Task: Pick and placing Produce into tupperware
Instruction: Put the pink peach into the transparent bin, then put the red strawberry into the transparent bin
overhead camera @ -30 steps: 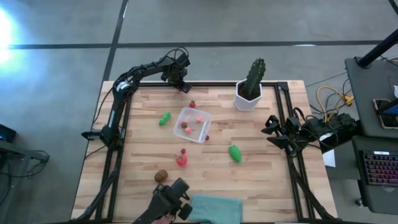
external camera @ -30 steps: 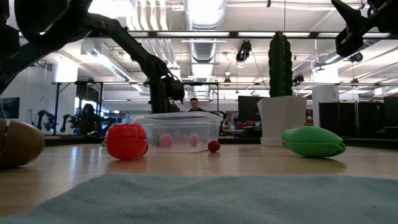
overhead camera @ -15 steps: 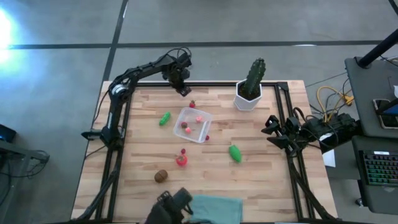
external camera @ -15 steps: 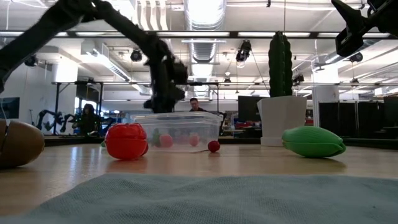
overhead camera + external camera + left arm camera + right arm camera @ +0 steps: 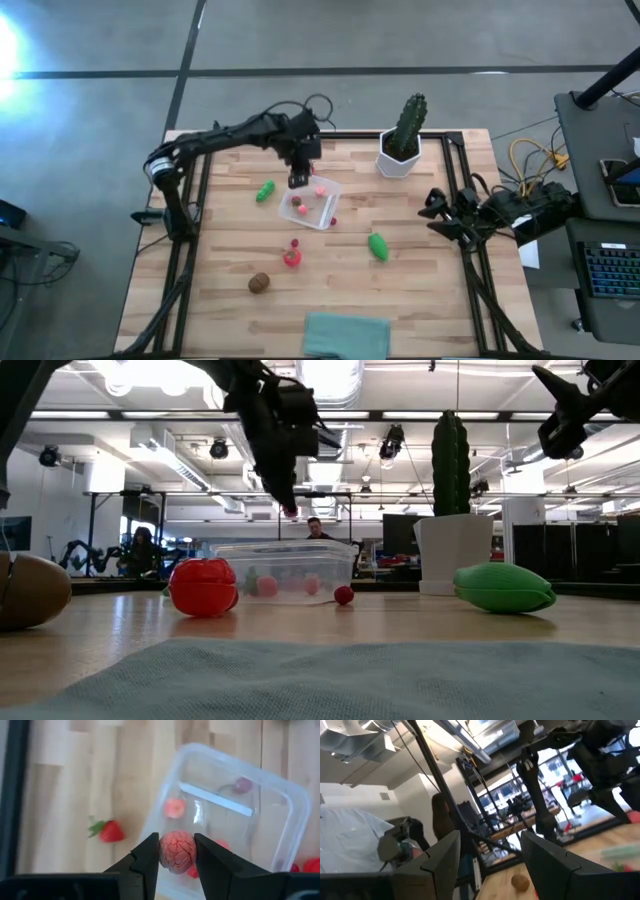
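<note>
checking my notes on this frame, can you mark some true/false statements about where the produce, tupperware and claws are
1. The left claw is shut on a pink berry. True.
2. The left claw hangs above the tupperware. True: the high view puts it over the container's rim.
3. The brown kiwi lies inside the tupperware. False: it sits on the table, apart from the container.
4. Both green pieces are in the tupperware. False: one green piece lies to the container's left in the high view, the other green piece on the side toward the right arm.
5. The right claw waits at the table's right edge. True.
</note>
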Controlling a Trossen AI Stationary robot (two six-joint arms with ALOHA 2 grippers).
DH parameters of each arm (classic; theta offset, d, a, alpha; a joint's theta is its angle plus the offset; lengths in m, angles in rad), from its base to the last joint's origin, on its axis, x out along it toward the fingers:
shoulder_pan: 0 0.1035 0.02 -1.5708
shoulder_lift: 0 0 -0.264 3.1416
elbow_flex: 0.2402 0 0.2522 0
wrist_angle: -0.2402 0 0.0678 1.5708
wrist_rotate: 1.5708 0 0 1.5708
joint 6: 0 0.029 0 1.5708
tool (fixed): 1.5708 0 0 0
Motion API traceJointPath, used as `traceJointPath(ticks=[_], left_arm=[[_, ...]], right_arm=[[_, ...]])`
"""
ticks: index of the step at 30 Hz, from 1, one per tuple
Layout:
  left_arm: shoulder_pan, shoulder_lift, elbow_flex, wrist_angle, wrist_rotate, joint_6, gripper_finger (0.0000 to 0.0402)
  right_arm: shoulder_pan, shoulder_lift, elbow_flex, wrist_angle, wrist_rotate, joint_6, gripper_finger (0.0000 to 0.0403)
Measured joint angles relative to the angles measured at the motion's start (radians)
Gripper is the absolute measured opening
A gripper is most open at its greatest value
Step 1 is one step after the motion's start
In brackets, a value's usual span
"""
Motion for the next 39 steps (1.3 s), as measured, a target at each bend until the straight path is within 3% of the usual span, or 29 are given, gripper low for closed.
traceJointPath(ticks=[10, 15, 20, 24, 31, 39], left_arm=[[-0.035, 0.006, -0.164, 0.107, -0.008, -0.189, 0.0108], [-0.035, 0.003, -0.168, 0.142, -0.015, -0.267, 0.0157], [-0.034, 0.003, -0.168, 0.141, -0.087, -0.311, 0.0216], [-0.034, 0.003, -0.154, 0.139, -0.118, -0.312, 0.0242], [0.002, 0.003, -0.058, 0.160, -0.247, -0.441, 0.0246], [0.102, 0.034, 0.011, 0.144, -0.196, -0.725, 0.0246]], right_arm=[[0.000, 0.007, 0.000, -0.006, -0.015, 0.045, 0.0201], [0.000, 0.008, 0.000, -0.006, -0.015, 0.031, 0.0201], [0.000, 0.007, 0.000, -0.005, -0.015, 0.025, 0.0201], [0.000, 0.007, 0.000, -0.004, -0.014, 0.024, 0.0201], [0.000, 0.007, 0.000, -0.003, 0.012, 0.070, 0.0201], [0.000, 0.007, 0.000, -0.002, 0.006, 0.111, 0.0201]])
